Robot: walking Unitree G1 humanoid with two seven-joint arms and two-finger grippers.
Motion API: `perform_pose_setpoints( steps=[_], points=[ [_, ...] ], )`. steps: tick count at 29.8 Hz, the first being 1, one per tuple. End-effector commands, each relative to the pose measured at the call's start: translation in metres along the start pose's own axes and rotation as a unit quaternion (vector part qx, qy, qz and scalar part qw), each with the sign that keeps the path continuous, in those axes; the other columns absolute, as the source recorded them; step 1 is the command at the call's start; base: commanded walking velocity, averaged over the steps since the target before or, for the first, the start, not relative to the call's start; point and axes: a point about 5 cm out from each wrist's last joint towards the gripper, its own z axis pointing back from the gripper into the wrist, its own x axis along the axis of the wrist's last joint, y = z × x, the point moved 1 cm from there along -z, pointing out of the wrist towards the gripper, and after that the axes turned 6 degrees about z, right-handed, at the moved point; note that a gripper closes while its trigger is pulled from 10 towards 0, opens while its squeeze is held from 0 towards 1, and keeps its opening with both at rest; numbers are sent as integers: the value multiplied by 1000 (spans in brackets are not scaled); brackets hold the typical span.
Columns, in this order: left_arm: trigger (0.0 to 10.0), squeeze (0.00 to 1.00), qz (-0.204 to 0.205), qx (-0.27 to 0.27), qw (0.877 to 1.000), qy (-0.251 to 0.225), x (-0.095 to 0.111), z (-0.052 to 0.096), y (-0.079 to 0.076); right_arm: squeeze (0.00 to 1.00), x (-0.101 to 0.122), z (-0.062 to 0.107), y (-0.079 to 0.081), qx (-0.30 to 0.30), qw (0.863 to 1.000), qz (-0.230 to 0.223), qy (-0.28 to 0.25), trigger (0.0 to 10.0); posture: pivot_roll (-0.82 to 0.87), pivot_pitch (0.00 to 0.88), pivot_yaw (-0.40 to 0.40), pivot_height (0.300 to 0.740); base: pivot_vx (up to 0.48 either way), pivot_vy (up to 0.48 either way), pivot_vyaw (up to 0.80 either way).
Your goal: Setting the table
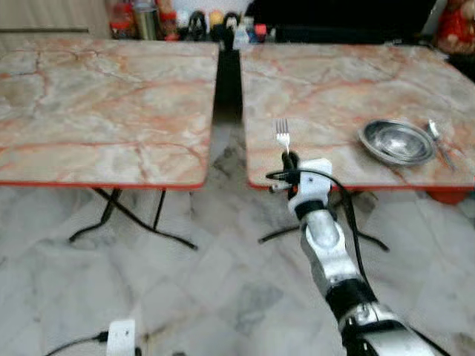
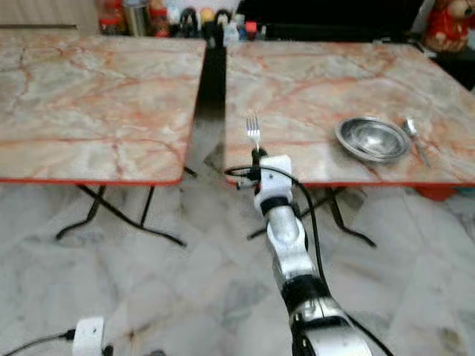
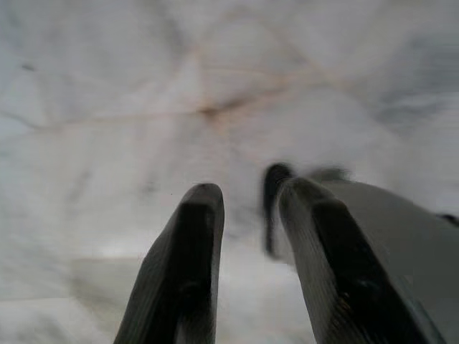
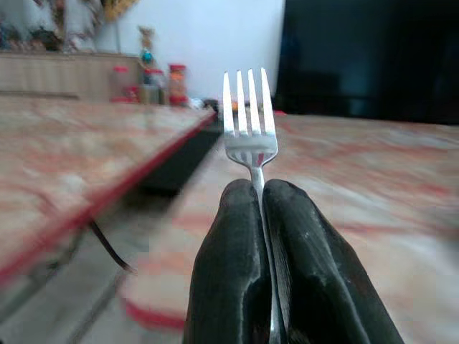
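Observation:
My right gripper (image 1: 288, 158) is shut on a silver fork (image 1: 282, 134), tines pointing up and away, held at the near left corner of the right marble table (image 1: 334, 81). In the right wrist view the fork (image 4: 249, 122) stands clamped between the two black fingers (image 4: 229, 265). A steel bowl (image 1: 396, 141) sits on that table near its front edge, to the right of the fork, with a spoon (image 1: 439, 141) lying just right of it. My left gripper (image 3: 247, 208) hangs over the marble floor with its fingers slightly apart and nothing between them.
A second marble table (image 1: 104, 104) stands to the left, a dark gap (image 1: 226, 89) between the two. Bottles and jars (image 1: 185, 21) line the far edge. Folding metal legs (image 1: 126, 219) stand under the tables. The white housing on my left wrist hangs above the floor.

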Motion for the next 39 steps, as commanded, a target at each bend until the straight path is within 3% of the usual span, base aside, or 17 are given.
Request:
perform_pose_setpoints(
  steps=[1, 14, 26, 39],
  points=[
    [10000, 0, -6, 2, 1000, 14, -9, 2, 2, 0, 9, -4, 6, 9, 1000, -3, -17, 10000, 82, 80, -32, 715, 0, -375, 788],
    [10000, 0, -9, 0, 1000, 12, -5, 1, 1, 0, 8, -1, 12, 8, 1000, -25, -15, 10000, 80, 85, -33, 715, 0, -369, 61],
    [10000, 0, 6, 6, 1000, -1, -1, 0, 2, 0, 7, 2, 17, 10, 999, -36, -13, 10000, 76, 97, -32, 715, 0, 0, 0],
    [10000, 0, 8, 7, 1000, -3, 1, 0, 1, 0, 9, 2, 15, 10, 999, -38, -16, 10000, 72, 98, -36, 715, 352, 0, 0]
  ],
)
